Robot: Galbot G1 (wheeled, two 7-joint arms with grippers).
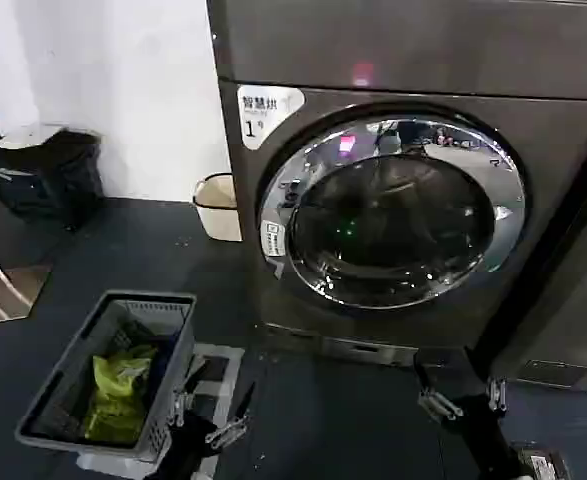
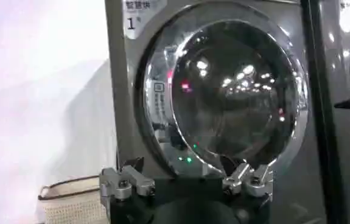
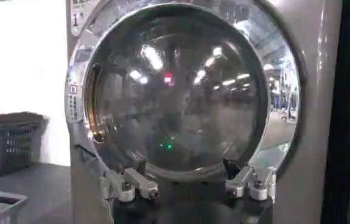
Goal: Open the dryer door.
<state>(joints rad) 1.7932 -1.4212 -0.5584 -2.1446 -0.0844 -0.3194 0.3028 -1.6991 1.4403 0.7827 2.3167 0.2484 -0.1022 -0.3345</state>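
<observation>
One dryer door [image 1: 393, 212] is to be opened, and it is seen shut, seated flat in the front of the dryer [image 1: 273, 250], its chrome ring round the dark glass taking up most of the machine's width. From the right gripper [image 1: 463, 400] the door lies ahead and above, slightly toward the robot's left; from the left gripper [image 1: 211, 420] it lies ahead, above and well off to the robot's right. The right gripper is judged the nearer of the two, being set low just before the dryer's base, almost under the door's right edge, while the left gripper is held beside a grey basket [image 1: 53, 400] on the floor. Both grippers are seen with fingers spread and nothing held between them, as the right wrist view [image 3: 190, 185] and the left wrist view [image 2: 187, 181] confirm. The door being round, no long axis is offered; the rim is what must be caught, and a recess is seen at its edge toward the robot's left [image 3: 92, 103], which is judged to be the likely handle, though this cannot be told for certain. Counted: one dryer fully seen, one neighbouring machine [image 1: 583, 300] partly seen, two doors, two grippers, one grey basket, one pale bin [image 1: 218, 207] by the wall.
</observation>
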